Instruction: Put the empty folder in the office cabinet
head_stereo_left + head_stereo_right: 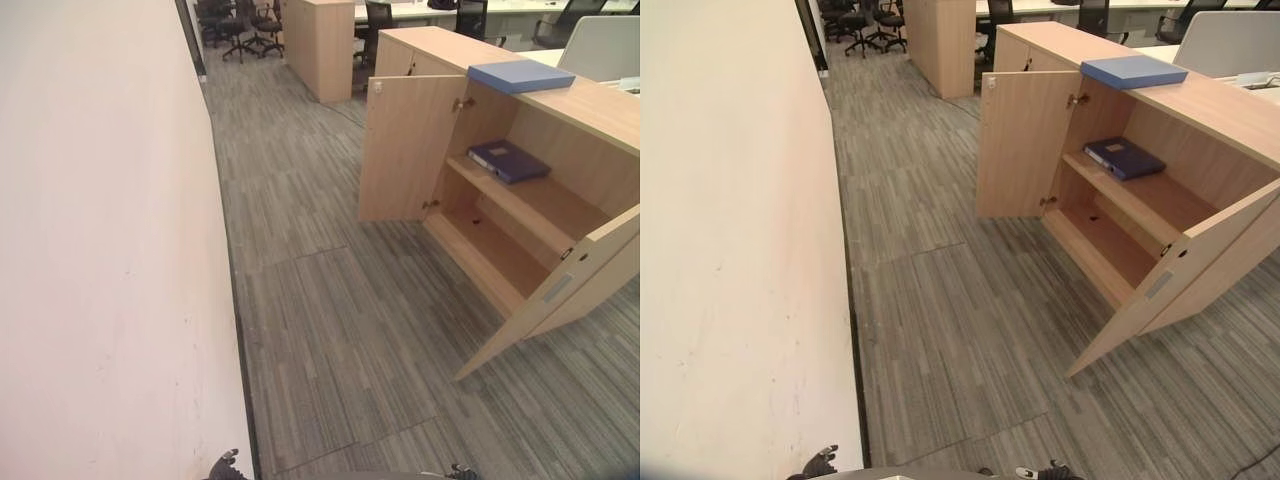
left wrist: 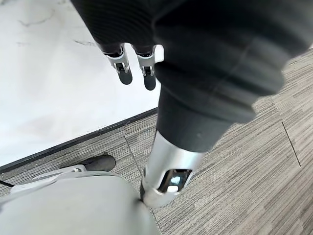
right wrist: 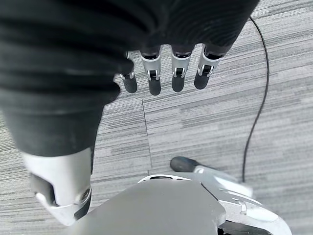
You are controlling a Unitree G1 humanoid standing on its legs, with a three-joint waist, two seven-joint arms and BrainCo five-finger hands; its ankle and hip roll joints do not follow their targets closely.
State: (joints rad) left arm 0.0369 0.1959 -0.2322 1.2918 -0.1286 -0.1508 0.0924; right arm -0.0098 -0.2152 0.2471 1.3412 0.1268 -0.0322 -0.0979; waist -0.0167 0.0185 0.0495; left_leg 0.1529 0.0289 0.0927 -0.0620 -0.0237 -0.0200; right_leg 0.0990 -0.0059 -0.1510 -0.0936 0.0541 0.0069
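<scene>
Left hand (image 2: 139,66): fingers straight and relaxed, spread apart, nothing in them. In its wrist view they hang over the white wall (image 2: 54,83) and the dark skirting strip (image 2: 73,142) where wall meets carpet. Its tip also peeks in at the bottom edge of the left eye view, lower left of centre.

Right hand (image 3: 166,73): fingers straight, in a row, slightly apart, holding nothing. Below them in its wrist view is grey striped carpet (image 3: 205,122). It shows at the bottom edge of the right eye view, just right of centre.

Both hands sit low in the frame, well apart from the cabinet.

Office cabinet (image 1: 560,215): light wood, right half of the eye views. Both doors open; left door (image 1: 410,145) swung out toward frame centre, right door (image 1: 560,290) angled out at lower right. Two shelves visible inside.

Dark blue folder (image 1: 508,160): lying flat on the upper shelf (image 1: 540,205), toward its left end. Lower shelf (image 1: 490,255) carries nothing I can see.

Light blue folder (image 1: 520,75): lying flat on the cabinet top (image 1: 590,105), upper right of frame, near the front edge above the open compartment. Cannot tell which of the two is the empty one.

Background, top of frame: a tall wooden unit (image 1: 320,45) and black office chairs (image 1: 240,25).
</scene>
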